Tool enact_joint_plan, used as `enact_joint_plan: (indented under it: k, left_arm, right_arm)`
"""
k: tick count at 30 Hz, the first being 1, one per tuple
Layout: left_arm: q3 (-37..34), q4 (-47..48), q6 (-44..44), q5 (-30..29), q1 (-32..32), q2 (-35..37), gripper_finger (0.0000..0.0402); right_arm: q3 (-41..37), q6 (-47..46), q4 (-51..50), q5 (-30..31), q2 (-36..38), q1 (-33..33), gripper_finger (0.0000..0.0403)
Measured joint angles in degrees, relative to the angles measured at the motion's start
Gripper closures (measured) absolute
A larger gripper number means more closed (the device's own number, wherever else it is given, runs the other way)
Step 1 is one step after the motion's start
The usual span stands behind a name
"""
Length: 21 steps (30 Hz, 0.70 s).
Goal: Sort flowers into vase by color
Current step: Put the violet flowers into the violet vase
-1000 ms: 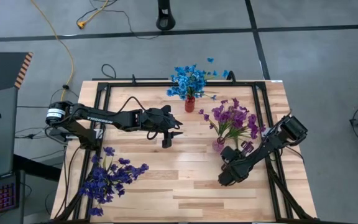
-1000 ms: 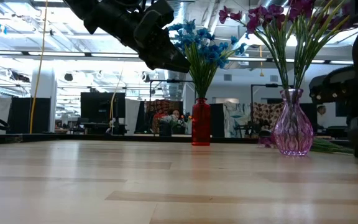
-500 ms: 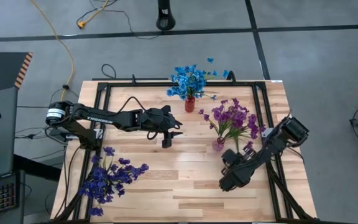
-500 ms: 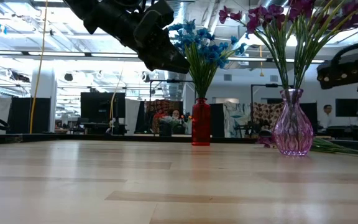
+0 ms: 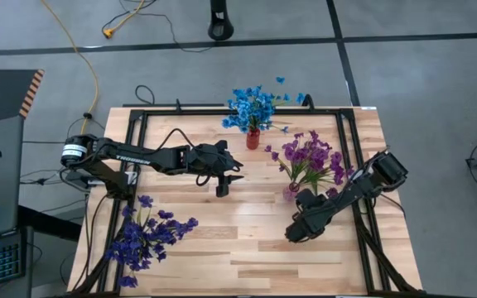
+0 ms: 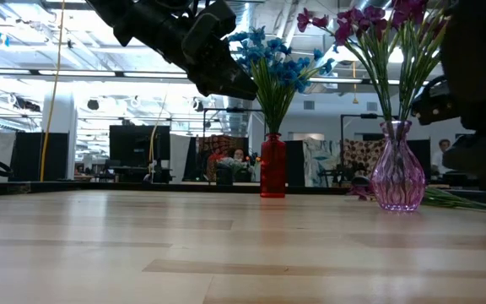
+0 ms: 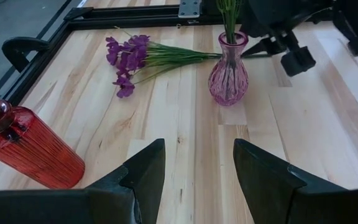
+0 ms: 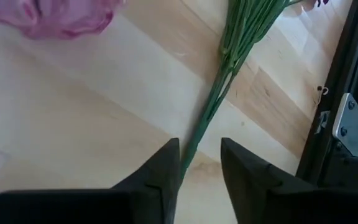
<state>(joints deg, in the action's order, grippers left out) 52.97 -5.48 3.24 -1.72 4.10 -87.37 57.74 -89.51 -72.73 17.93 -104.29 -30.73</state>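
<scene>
My right gripper (image 8: 196, 163) has swung toward the pink vase (image 5: 291, 193), fingers now parted around green stems (image 8: 225, 81). Left gripper (image 7: 195, 167) hovers, its 2 fingers spread.

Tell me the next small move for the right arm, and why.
Probably lower the right tool a little and close on the green stems. Its fingers stand apart, straddling the stem ends of the magenta bunch lying on the table beside the pink vase, with nothing gripped yet. The left tool waits open near the red vase.
</scene>
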Motion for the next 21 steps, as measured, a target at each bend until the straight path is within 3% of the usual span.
enact_joint_plan:
  k: [10, 21]
  left_arm:
    - [0.0, 0.0, 0.1, 0.0, 0.0, 0.0, 0.0223]
    - [0.0, 0.0, 0.1, 0.0, 0.0, 0.0, 0.0223]
  right_arm:
    - [-4.6, -0.4, 6.8, -3.0, 0.2, 0.1, 0.0243]
    - [-4.8, -0.7, 8.8, -6.1, 0.2, -0.4, 0.0317]
